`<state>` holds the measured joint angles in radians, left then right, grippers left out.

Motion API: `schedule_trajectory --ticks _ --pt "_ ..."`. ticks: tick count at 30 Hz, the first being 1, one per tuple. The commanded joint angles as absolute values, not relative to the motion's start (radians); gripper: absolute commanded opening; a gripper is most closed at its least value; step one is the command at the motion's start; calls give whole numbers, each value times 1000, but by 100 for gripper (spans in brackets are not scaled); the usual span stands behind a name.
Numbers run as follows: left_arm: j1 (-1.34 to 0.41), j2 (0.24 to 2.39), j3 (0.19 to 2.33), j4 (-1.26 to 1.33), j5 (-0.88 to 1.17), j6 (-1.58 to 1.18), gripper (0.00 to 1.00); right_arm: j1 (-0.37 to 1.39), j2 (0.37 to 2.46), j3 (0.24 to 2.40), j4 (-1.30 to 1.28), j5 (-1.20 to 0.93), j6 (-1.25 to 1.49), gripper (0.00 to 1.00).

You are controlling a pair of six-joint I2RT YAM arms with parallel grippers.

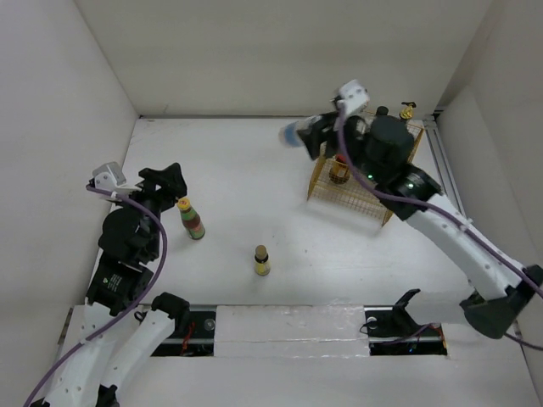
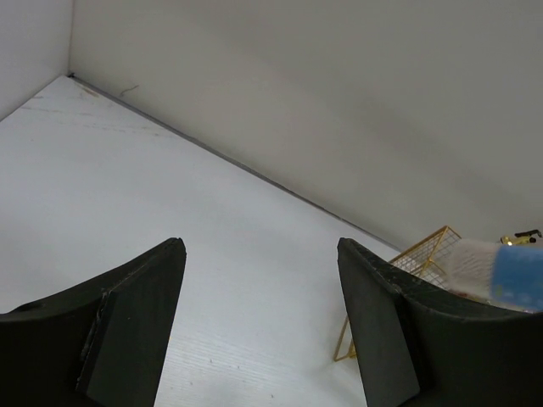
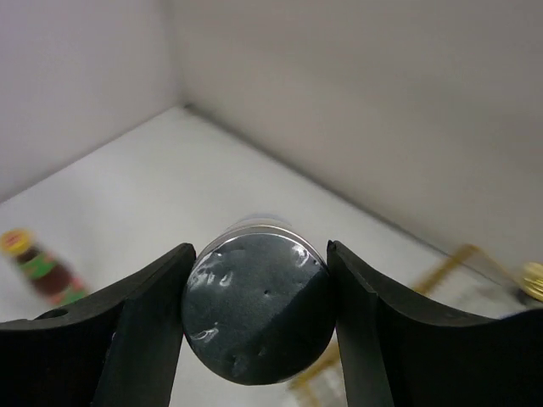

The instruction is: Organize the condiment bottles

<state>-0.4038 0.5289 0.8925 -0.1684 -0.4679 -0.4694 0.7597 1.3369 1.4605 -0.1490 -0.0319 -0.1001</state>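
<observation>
Over by the gold basket [image 1: 361, 201], the right gripper [image 3: 259, 253] is clamped on a white and blue jar [image 3: 254, 318] held sideways, probably to drop it in. The left gripper [image 2: 259, 254] hangs spread and empty near the labelled bottle [image 1: 193, 219], and the yellow bottle [image 1: 262, 260] sits mid-table.

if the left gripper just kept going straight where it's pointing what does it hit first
Nothing close: between its open fingers the left gripper faces only table, then probably the back wall. The gold basket sits off to the right.
</observation>
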Motion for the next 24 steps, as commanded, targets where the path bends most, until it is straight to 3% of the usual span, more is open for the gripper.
schedule_trajectory --ticks 1,8,15,24 --pt "-400 541 899 -118 -417 -459 68 648 1209 1404 -40 188 -63 57" --pt "-400 561 899 -106 -387 -459 68 404 1135 1402 -222 297 -45 57" --pt "-400 601 899 -106 -367 -468 68 234 1135 1402 -310 241 -3 57" --pt "-400 592 890 -106 -357 -468 68 137 1250 1413 -371 158 28 57"
